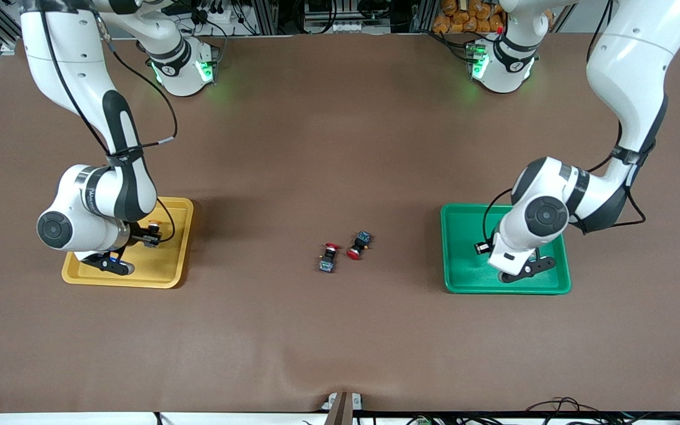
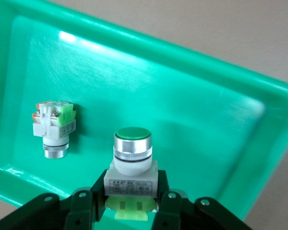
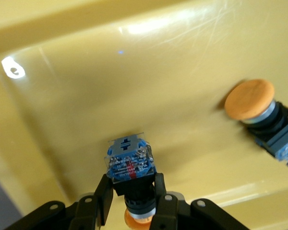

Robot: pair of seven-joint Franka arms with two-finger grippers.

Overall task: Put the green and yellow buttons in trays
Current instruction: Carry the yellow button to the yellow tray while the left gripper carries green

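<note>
My left gripper (image 2: 131, 191) is above the green tray (image 2: 182, 96), shut on a green button (image 2: 132, 148) by its whitish-grey block, green cap pointing away. A second green button (image 2: 54, 127) lies on the tray floor beside it. My right gripper (image 3: 133, 191) is low in the yellow tray (image 3: 110, 86), shut on the black body of a yellow button (image 3: 129, 160), blue end up. A second yellow button (image 3: 259, 112) lies in that tray. In the front view the left gripper (image 1: 526, 271) hides the green buttons; the right gripper (image 1: 117, 264) stands over the yellow tray (image 1: 175, 260).
Two red-capped black buttons (image 1: 329, 258) (image 1: 359, 245) lie on the brown table mat between the trays. The green tray (image 1: 464, 277) sits toward the left arm's end, the yellow tray toward the right arm's end.
</note>
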